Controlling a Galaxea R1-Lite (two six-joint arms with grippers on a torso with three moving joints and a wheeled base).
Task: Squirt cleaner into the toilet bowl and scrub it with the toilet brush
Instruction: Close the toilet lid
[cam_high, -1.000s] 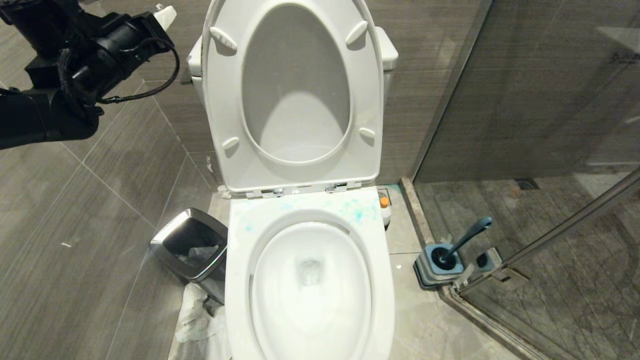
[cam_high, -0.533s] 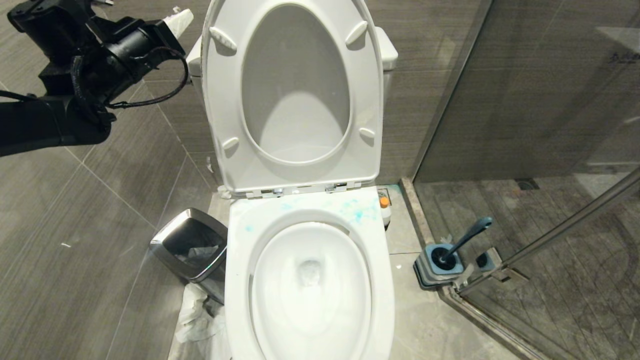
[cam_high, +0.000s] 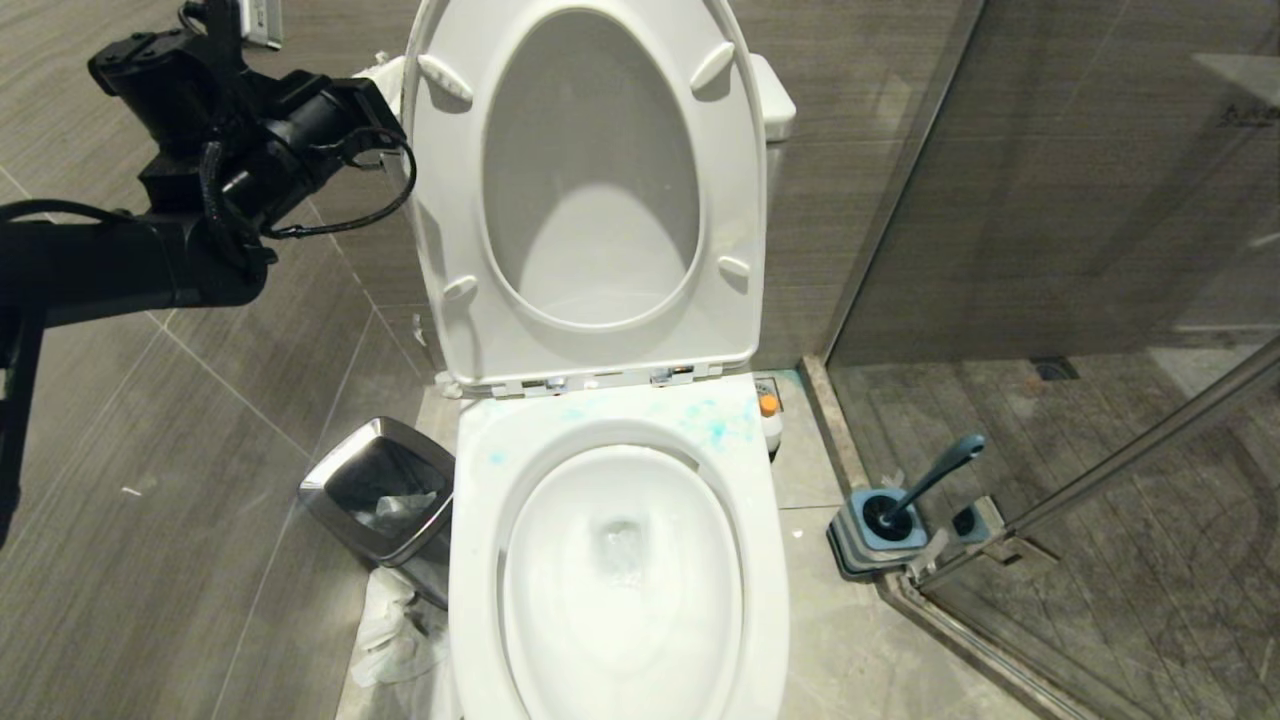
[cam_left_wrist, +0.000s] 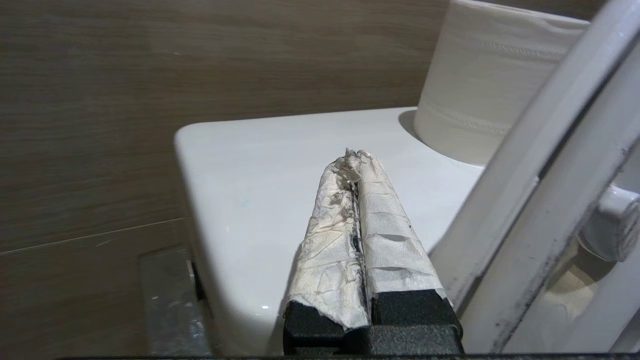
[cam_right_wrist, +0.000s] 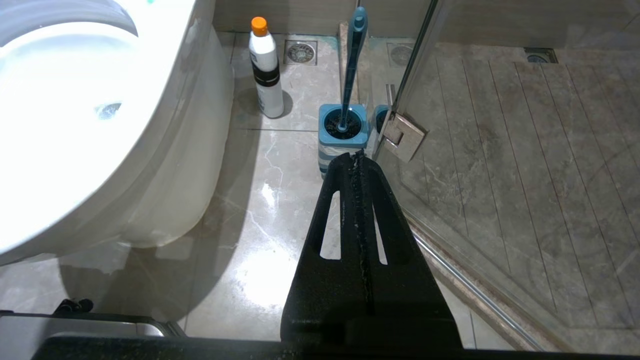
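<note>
Room: a bathroom with grey wood-grain wall tiles, a pale stone floor (cam_high: 850, 640) and a glass shower screen (cam_high: 1080, 200) on the right of the head view.
Toilet bowl: the white toilet bowl (cam_high: 480, 560) stood at the centre of the head view, its seat and lid (cam_high: 440, 250) raised upright against the tank (cam_left_wrist: 260, 165).
Cleaner: turquoise splashes of cleaner (cam_high: 715, 425) lay on the back ledge of the bowl, just under the hinges; a fainter spot sat on the ledge's left side.
Bottle: a whitish bottle with an orange top (cam_right_wrist: 265, 67) stood upright on the floor close beside the bowl's right flank.
Toilet brush: the toilet brush (cam_right_wrist: 352, 55) stood in its squarish blue-grey holder (cam_right_wrist: 342, 135) on the floor by the shower screen's hinge, apart from the bowl, its handle leaning.
Left end effector: the left end effector (cam_left_wrist: 356, 160) was raised at the tank's left corner, beside the edge of the upright lid; its paper-wrapped fingers (cam_left_wrist: 390, 235) were pressed together with nothing between them.
Paper roll: a toilet paper roll (cam_left_wrist: 485, 75) stood on the tank top, beyond the fingertips.
Right end effector: the right end effector (cam_right_wrist: 357, 160) hung low over the floor, pointing toward the brush holder, its black fingers closed flat against each other and empty.
Bin: a small steel-rimmed bin (cam_high: 385, 495) sat on the floor left of the bowl, with crumpled white plastic (cam_high: 395, 630) beside it.
</note>
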